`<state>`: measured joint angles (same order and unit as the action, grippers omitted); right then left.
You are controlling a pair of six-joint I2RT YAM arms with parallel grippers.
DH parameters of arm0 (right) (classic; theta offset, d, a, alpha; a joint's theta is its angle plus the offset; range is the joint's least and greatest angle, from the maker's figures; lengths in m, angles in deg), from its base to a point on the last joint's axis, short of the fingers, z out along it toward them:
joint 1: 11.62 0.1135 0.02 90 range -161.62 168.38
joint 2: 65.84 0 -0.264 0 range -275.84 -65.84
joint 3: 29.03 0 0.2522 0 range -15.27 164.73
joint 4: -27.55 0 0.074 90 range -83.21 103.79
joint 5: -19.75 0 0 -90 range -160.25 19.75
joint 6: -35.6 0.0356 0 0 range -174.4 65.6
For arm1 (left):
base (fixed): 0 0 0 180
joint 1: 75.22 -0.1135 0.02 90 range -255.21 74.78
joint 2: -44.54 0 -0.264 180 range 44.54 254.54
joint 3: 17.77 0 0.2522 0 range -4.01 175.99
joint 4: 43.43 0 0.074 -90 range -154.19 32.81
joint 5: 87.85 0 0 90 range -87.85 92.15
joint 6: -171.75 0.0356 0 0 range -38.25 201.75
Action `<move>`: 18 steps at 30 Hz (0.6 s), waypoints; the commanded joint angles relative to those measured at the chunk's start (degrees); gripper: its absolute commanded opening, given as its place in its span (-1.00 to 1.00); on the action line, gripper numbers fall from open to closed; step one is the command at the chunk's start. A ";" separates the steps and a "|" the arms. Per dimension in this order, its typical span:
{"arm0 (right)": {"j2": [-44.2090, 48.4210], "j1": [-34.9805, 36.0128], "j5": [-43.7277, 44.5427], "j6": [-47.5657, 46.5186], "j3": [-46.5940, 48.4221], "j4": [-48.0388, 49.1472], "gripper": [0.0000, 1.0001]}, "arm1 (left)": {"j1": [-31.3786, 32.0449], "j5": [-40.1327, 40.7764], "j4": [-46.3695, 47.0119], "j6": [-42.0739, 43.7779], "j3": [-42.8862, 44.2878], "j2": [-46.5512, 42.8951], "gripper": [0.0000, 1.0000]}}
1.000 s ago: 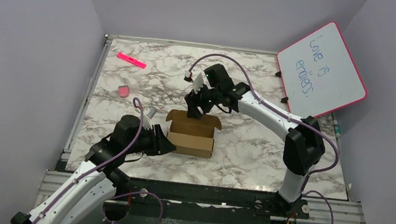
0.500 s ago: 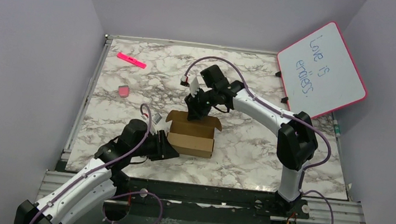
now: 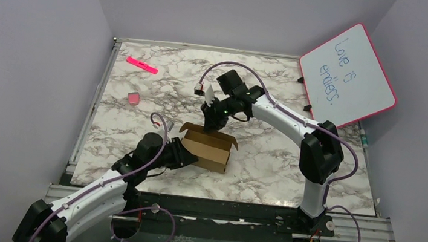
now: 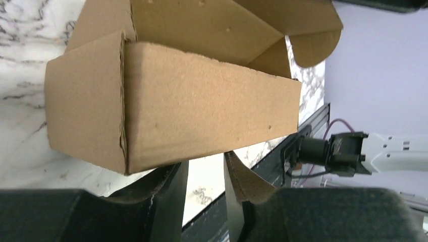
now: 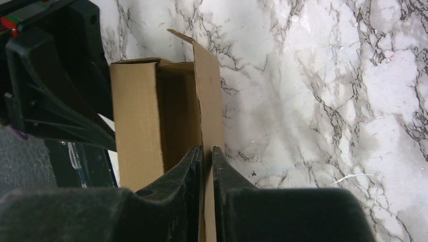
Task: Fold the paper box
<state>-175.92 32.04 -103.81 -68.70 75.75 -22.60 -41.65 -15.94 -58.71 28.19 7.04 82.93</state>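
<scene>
The paper box [image 3: 213, 150] is a small brown cardboard box with its top open, sitting slightly skewed at the table's middle front. My right gripper [image 3: 213, 124] reaches down from behind and is shut on the box's rear wall [image 5: 208, 106]; the cardboard runs between the two fingertips [image 5: 207, 151]. My left gripper [image 3: 188, 157] is at the box's left front corner. In the left wrist view the long side of the box [image 4: 202, 101] fills the frame, and the left gripper [image 4: 204, 164] is open just beneath its lower edge, with bare table showing between the fingers.
A pink marker [image 3: 142, 65] and a pink eraser [image 3: 133, 98] lie at the far left. The pink-framed whiteboard [image 3: 348, 75] leans at the back right. A metal rail [image 3: 220, 207] runs along the near table edge.
My right gripper has closed on the box's rear wall. The left arm has pushed in towards the box, and the box has turned slightly.
</scene>
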 commanded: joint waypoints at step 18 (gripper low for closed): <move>0.77 0.80 -3.04 -3.71 4.22 -5.70 -0.74 | 8.98 23.85 35.45 0.55 3.01 22.90 -0.35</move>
<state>-175.92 32.09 -105.54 -71.00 78.70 -24.41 -33.81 1.24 -31.87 26.05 7.06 102.84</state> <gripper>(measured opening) 0.136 0.325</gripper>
